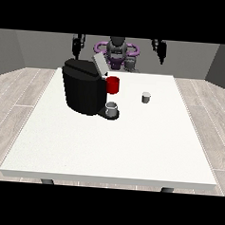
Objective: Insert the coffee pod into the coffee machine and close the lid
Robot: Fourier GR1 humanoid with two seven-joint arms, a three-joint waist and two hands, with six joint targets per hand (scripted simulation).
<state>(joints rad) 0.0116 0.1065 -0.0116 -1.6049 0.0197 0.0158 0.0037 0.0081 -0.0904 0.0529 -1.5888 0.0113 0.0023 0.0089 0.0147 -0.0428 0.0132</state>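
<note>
A black coffee machine (83,87) stands on the left half of the white table (112,147), its grey lid (99,64) tilted up and open. A small grey cup (112,109) sits on its drip base. The small grey coffee pod (146,97) stands on the table to the machine's right, apart from it. Both hands are raised high above the table's far edge, away from the pod and the machine: the hand at the view's left (77,45) and the hand at the view's right (161,50). Neither holds anything.
The machine's red pod holder is fixed to its right side, below the open lid. The robot's torso (116,52) is behind the far table edge.
</note>
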